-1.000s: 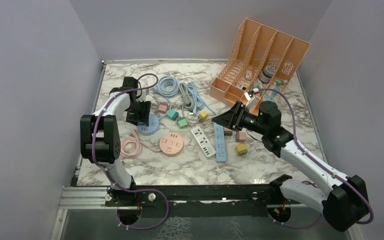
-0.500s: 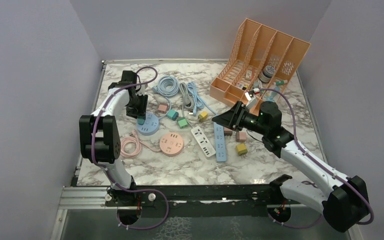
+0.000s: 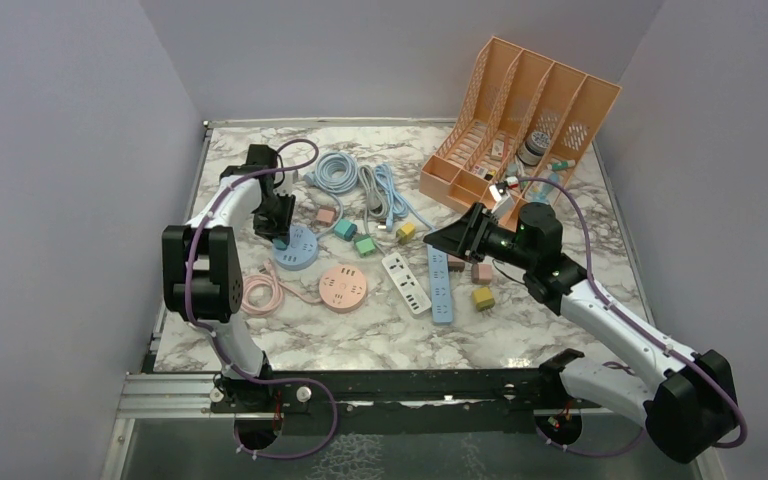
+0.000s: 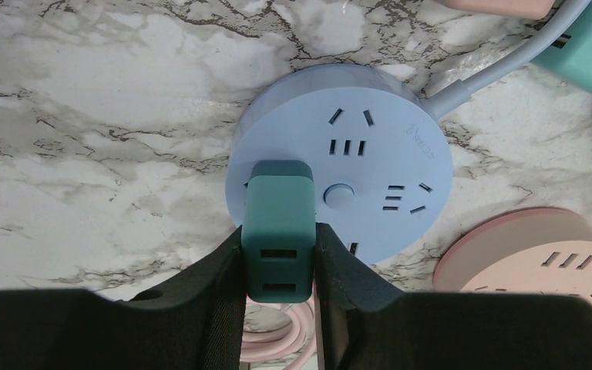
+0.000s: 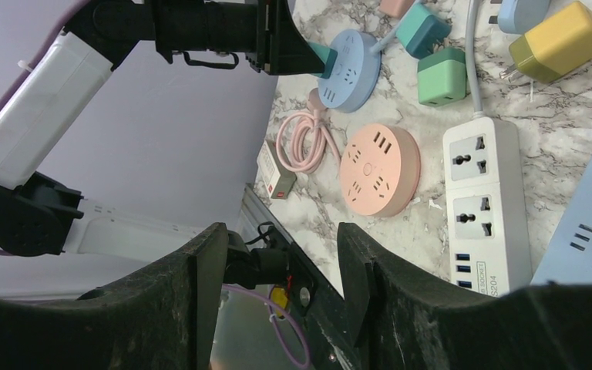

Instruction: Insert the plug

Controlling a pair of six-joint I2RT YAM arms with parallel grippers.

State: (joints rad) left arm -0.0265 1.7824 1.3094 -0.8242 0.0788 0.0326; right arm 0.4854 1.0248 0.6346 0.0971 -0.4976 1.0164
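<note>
My left gripper (image 4: 279, 262) is shut on a dark teal plug adapter (image 4: 279, 231) and holds it down on the left part of the round blue power socket (image 4: 370, 166). In the top view the left gripper (image 3: 278, 232) stands over the socket's (image 3: 298, 250) left edge. Whether the plug's prongs are in the slots is hidden. My right gripper (image 5: 277, 262) is open and empty, held above the table near the blue power strip (image 3: 441, 284); it also shows in the top view (image 3: 438, 238).
A round pink socket (image 3: 343, 287) with a coiled pink cord (image 3: 258, 292), a white power strip (image 3: 406, 282), small coloured adapter cubes (image 3: 364, 244), coiled cables (image 3: 336, 172) and an orange file organiser (image 3: 520, 120) at back right.
My left gripper has moved back and slightly left over the blue socket's edge, holding the teal plug against it. The right arm has not moved.
</note>
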